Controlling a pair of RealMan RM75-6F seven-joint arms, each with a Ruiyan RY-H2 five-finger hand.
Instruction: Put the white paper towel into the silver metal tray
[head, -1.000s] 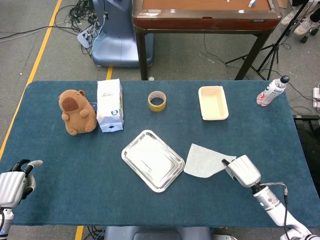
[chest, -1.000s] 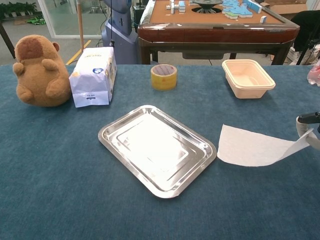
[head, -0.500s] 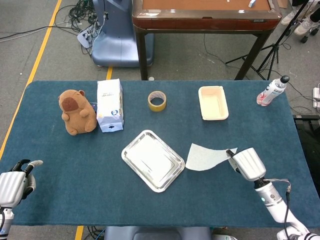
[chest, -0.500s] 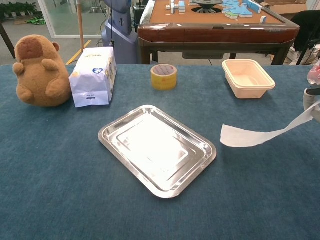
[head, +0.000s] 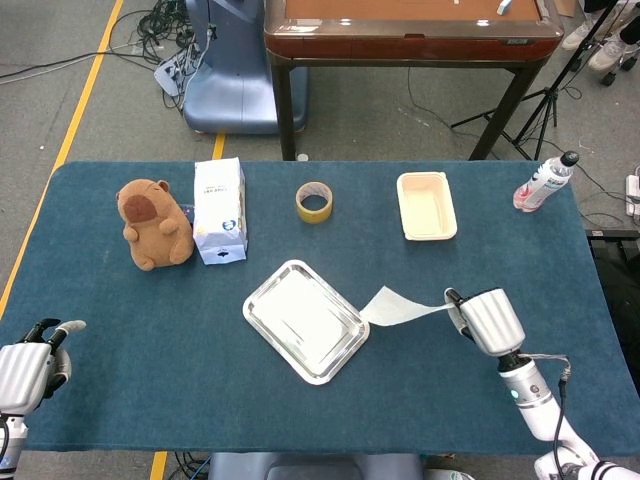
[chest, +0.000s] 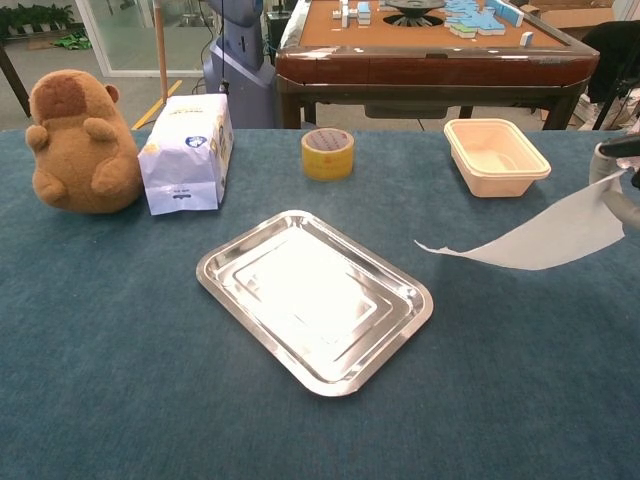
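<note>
We see a thin white paper towel pinched at one edge by our right hand and lifted off the dark blue felt-covered table — the sheet sags in a soft curve, its free corner trailing toward the silver metal tray, just beside the tray's right rim without lying in it. The tray is a shallow rounded rectangle, polished and mirror-bright, with stamped ridges in its floor, and it sits askew near the table's middle. Our left hand rests at the table's near left corner, holding nothing; its fingers are about three quarters open.

Along the far side stand a fuzzy brown plush animal, a white-and-blue paper bag, a roll of yellowish translucent tape, a cream-coloured rectangular tub and — at the far right — a clear plastic bottle with a pink label.
</note>
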